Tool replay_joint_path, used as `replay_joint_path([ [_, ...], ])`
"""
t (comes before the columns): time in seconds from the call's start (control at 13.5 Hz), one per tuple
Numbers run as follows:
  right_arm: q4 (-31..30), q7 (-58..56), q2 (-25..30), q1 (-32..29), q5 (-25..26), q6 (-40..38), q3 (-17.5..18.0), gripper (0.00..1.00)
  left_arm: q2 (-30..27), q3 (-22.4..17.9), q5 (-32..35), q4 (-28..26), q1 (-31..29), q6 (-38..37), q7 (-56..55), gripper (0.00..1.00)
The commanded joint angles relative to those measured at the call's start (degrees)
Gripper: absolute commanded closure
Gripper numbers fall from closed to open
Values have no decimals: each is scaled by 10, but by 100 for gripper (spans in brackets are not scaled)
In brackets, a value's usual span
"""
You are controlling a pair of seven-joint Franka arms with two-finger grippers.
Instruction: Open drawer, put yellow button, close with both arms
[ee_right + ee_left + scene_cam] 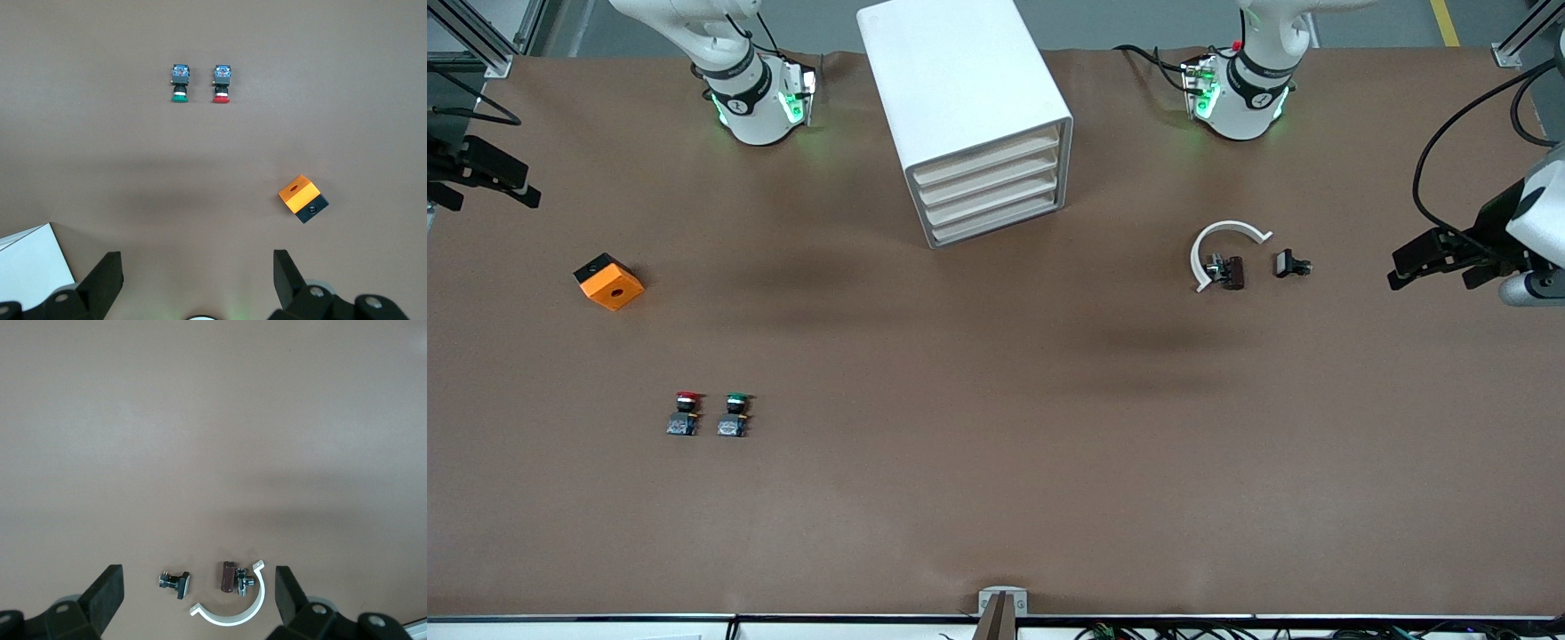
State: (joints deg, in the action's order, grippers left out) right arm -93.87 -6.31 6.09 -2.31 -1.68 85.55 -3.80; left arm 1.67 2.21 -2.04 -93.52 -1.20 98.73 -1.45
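A white cabinet (969,107) stands between the two arm bases, and all of its drawers (987,191) are shut. Its corner (30,260) shows in the right wrist view. The yellow button is in view. My left gripper (1427,265) hangs open over the left arm's end of the table; its view shows it (199,593) with nothing between its fingers. My right gripper (489,182) hangs open over the right arm's end, and its view too shows it (199,273) holding nothing.
A red-capped button (684,414) and a green-capped button (734,414) stand side by side. The yellow button with a black base (609,282) lies farther from the camera than they do. A white curved clamp (1214,244), a brown part (1233,272) and a black switch (1291,264) lie toward the left arm's end.
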Motion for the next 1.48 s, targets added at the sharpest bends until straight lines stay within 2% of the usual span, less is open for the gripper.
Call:
replay_joint_path([
  [0.0, -2, -5, 9, -4, 0, -2, 1, 0, -8, 7, 15, 24, 3, -15, -8, 0],
  [0.22, -2, -5, 9, -4, 0, -2, 1, 0, -8, 5, 15, 46, 1, -44, -5, 0],
  [0.59, -2, -6, 9, -2, 17, -2, 2, 0, -6, 4, 17, 47, 1, -46, -3, 0],
  [1.4, -3, 5, 9, -3, 8, -4, 1, 0, -6, 5, 15, 47, 1, -47, 0, 0],
])
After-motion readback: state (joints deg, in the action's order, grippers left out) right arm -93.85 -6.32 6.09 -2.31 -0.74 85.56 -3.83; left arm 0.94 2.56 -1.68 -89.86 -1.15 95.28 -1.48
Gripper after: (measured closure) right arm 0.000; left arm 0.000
